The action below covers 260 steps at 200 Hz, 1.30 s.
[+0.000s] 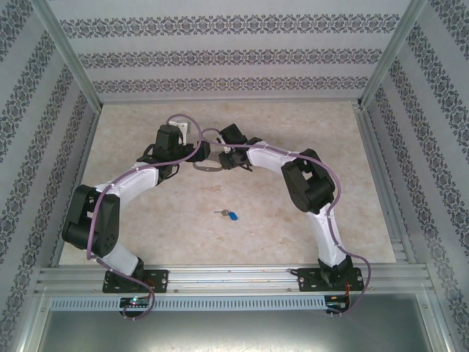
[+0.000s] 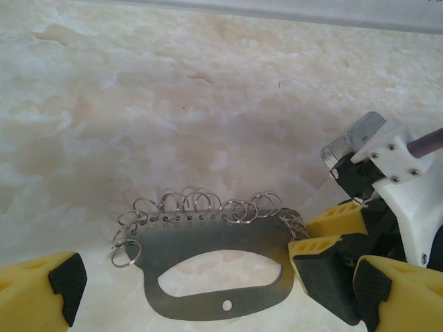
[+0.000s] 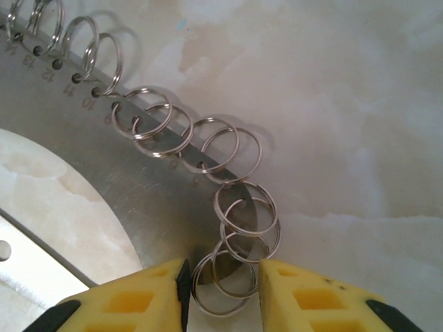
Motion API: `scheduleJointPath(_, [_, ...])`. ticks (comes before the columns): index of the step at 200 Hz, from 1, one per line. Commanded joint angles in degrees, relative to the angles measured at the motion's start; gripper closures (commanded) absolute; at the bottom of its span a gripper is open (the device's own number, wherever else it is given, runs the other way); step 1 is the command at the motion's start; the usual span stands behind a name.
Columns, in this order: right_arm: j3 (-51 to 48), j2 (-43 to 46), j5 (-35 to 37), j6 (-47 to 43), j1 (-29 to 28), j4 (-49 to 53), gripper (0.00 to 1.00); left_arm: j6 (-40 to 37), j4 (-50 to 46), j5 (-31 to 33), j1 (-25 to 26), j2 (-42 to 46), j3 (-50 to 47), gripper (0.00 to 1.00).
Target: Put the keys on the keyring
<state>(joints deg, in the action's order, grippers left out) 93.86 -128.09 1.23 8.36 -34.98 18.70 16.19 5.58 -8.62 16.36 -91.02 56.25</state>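
Right claw snug around keyring end

Top camera: fixed above and behind my arm bases, tilted down and forward, far enough to take in the whole table. Left wrist camera: low, close, facing out across the tabletop past my left gripper. Right wrist camera: even closer, looking steeply down past my right gripper. All three share the keyring; both wrist views meet on its ringed edge.
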Motion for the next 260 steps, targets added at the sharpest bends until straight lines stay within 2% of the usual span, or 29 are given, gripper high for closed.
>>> scheduleJointPath(1, [2.17,-1.2,2.63,-1.57,0.53,1.03,0.71,1.16,1.73,-0.6,-0.62,-0.13,0.18,0.0])
scheduleJointPath(78, [0.61,1.3,0.98,-2.7,0.7,1.91,1.0,2.13,0.04,-1.75,-0.68,0.58,0.28,0.0])
scheduleJointPath(127, [-6.72,7.88,-1.26,-1.07,0.88,0.71,1.0,4.35,-0.49,-4.7,-0.58,0.88,-0.29,0.0])
scheduleJointPath(186, [-19.73,17.74,-7.28,4.8,1.95,-4.32,1.0,6.23,-1.26,-8.64,0.25,3.03,-3.98,0.0])
scheduleJointPath(217, [-24.77,19.01,-15.64,9.74,6.2,-9.43,1.0,6.02,-4.33,-10.94,2.17,3.81,-4.81,0.0])
scheduleJointPath(229, [-26.49,19.56,-17.11,11.45,7.93,-11.26,0.82,6.38,-4.57,-11.16,2.87,4.49,-5.74,0.0])
scheduleJointPath(260, [-30.68,23.44,-16.97,12.82,9.58,-13.39,0.73,7.42,-3.45,-10.56,3.69,6.95,-8.45,0.0])
